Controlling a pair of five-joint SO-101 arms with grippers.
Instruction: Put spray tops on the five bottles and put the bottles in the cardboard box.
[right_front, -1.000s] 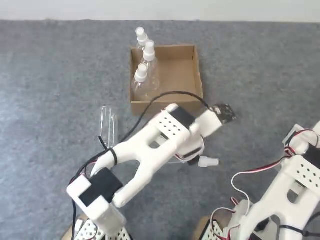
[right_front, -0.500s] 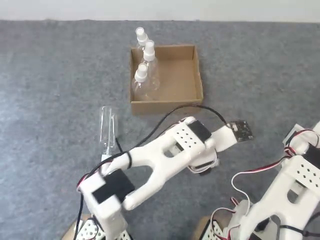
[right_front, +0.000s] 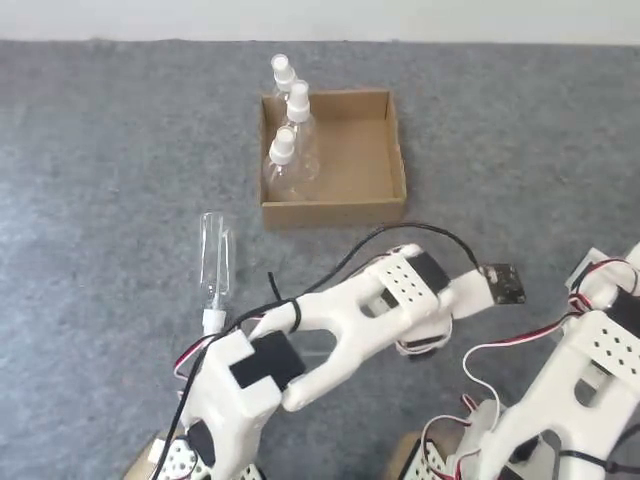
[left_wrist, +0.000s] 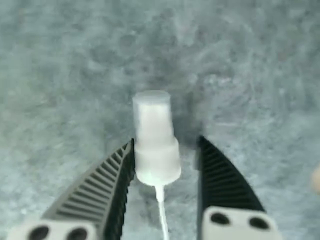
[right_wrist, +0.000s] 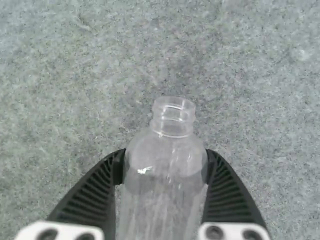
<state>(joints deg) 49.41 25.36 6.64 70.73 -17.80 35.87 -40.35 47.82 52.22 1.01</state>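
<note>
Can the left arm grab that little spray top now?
Probably yes. The jaws of the left gripper stand open on either side of the spray top, one touching it, the other a little apart, and nothing else sits between them.

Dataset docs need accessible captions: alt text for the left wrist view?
A white spray top, its thin dip tube pointing toward the camera, sits between the left gripper's two black ribbed fingers against grey carpet. One finger touches the top's collar; the other stands slightly apart from it.
</note>
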